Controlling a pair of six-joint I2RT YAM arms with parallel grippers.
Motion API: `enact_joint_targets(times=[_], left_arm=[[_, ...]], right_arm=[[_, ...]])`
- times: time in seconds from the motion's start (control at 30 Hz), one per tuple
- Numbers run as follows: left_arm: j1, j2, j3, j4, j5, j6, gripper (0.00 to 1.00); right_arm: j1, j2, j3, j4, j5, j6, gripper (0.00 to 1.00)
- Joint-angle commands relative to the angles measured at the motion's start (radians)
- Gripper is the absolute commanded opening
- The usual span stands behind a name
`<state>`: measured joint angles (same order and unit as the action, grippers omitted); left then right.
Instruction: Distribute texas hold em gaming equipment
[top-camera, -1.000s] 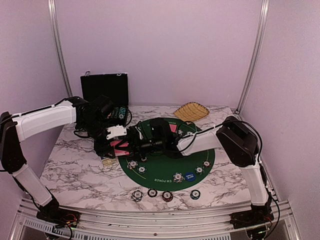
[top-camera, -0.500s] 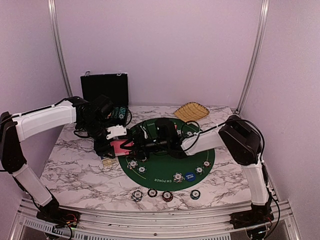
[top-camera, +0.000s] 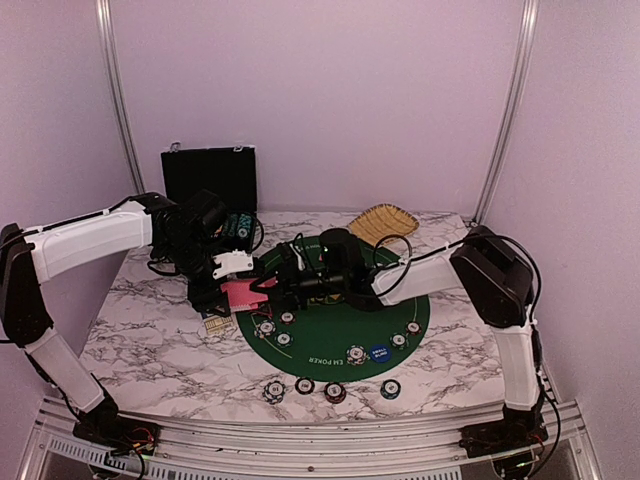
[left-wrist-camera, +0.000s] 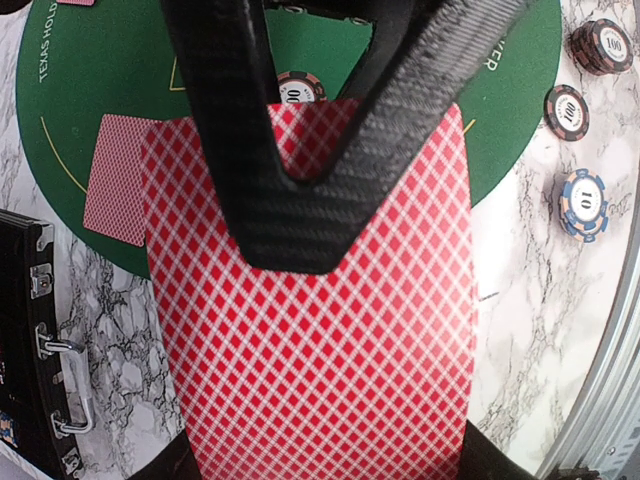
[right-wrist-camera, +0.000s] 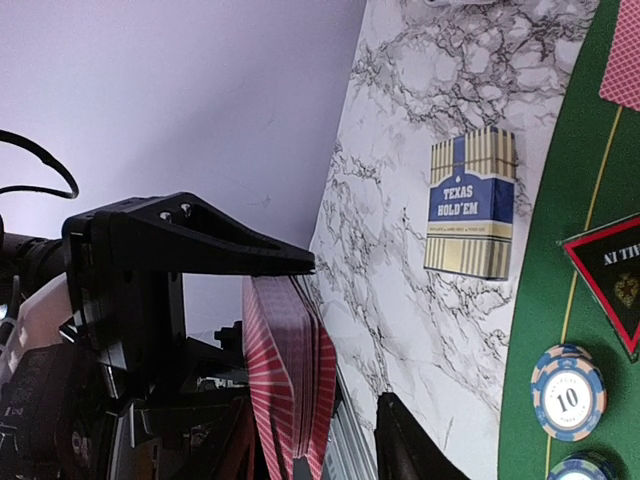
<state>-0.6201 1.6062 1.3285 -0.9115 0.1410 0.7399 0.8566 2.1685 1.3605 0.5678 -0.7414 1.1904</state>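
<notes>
Change since a second ago: right arm's elbow sits farther right and its wrist slightly higher; more of the pink deck is exposed; left arm unmoved.
Left pincer (left-wrist-camera: 300, 215): held wide apart, gripping the deck of red-backed cards (left-wrist-camera: 320, 340) by its side edges, one black finger of the right pincer lying across the patterned back.
Deck position: held in the air over the left rim of the green mat (top-camera: 330, 340), between the two pincers.
Right pincer (top-camera: 285, 287): spread, reaching toward the deck from the mat side; in the right wrist view the deck's edge stands between its fingers (right-wrist-camera: 405, 445), with a gap showing beside that finger.
Single card (left-wrist-camera: 115, 180): face down on the mat, beside the held deck.
Card box (right-wrist-camera: 470, 205): flat on the marble surface (top-camera: 150, 340), just off the mat's edge.
Triangular marker (right-wrist-camera: 612, 285): on the mat, near a striped chip (right-wrist-camera: 567, 390).
Chips on mat (top-camera: 357, 354): scattered along the near arc, next to a blue button (top-camera: 378, 352).
Chips off mat (top-camera: 305, 386): a row on the marble near the front edge.
Basket (top-camera: 383, 222): at the far edge.
Black case (top-camera: 210, 176): far left, lid upright.
</notes>
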Motion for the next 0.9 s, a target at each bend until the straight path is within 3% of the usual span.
enact_joint_targets(times=[0.0, 0.53, 0.73, 0.87], left_arm=[[-0.001, -0.014, 0.028, -0.008, 0.017, -0.007, 0.02], [-0.001, -0.006, 0.029, -0.007, 0.011, -0.006, 0.01], [-0.001, -0.006, 0.024, -0.007, 0.008, -0.004, 0.02], [-0.001, -0.006, 0.025, -0.007, 0.006, -0.003, 0.02]], right_arm=[[-0.008, -0.054, -0.004, -0.014, 0.007, -0.030, 0.39], [-0.011, -0.102, -0.055, 0.006, 0.002, -0.015, 0.18], [-0.015, -0.098, -0.113, 0.186, -0.028, 0.108, 0.11], [-0.015, -0.095, -0.111, 0.175, -0.027, 0.107, 0.06]])
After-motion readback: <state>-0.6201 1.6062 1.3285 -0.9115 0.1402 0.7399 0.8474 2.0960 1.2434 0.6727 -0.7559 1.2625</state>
